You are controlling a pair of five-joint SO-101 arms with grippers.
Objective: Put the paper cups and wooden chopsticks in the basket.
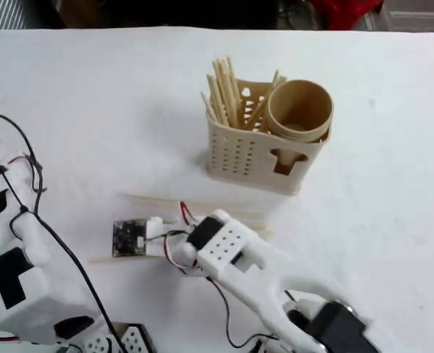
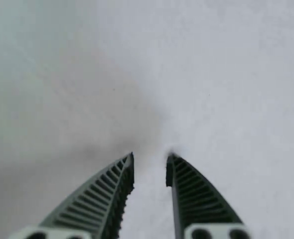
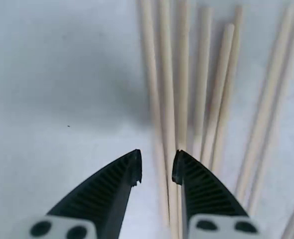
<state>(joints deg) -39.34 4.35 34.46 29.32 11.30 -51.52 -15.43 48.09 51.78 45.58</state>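
A cream perforated basket stands at the middle back of the table. It holds a stack of paper cups and a bundle of wooden chopsticks standing upright. Several loose chopsticks lie flat on the white table in front of it. The right arm hangs over them. In the right wrist view my right gripper is open by a narrow gap just above these chopsticks, one stick running under the gap. My left gripper is open over bare table, holding nothing.
The left arm with its black cables sits at the table's front left corner. One more chopstick lies near the right arm's wrist board. White table surface lies to the left of and behind the basket.
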